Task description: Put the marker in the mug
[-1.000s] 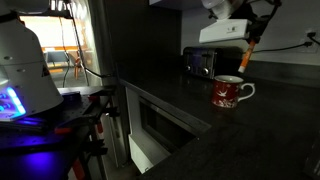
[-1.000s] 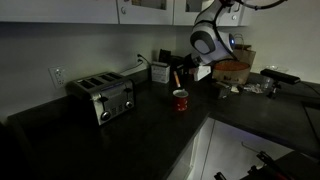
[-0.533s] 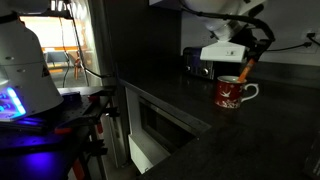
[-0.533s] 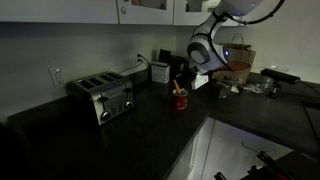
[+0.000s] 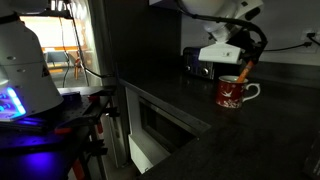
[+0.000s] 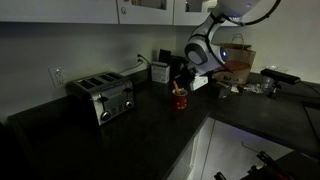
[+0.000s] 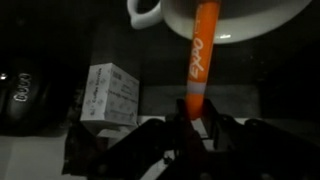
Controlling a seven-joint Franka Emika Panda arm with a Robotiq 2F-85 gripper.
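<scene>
Jaws are pinching the thin orange marker by its capped end, back end down right at the mouth of the red patterned ceramic mug on the bench, presumably so it drops straight in.

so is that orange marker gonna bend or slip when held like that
Probably stiff: the marker runs straight from the gripper. Its smooth round barrel could slip, or roll if dropped. It looks slim and light, unlikely to tip the mug.
</scene>
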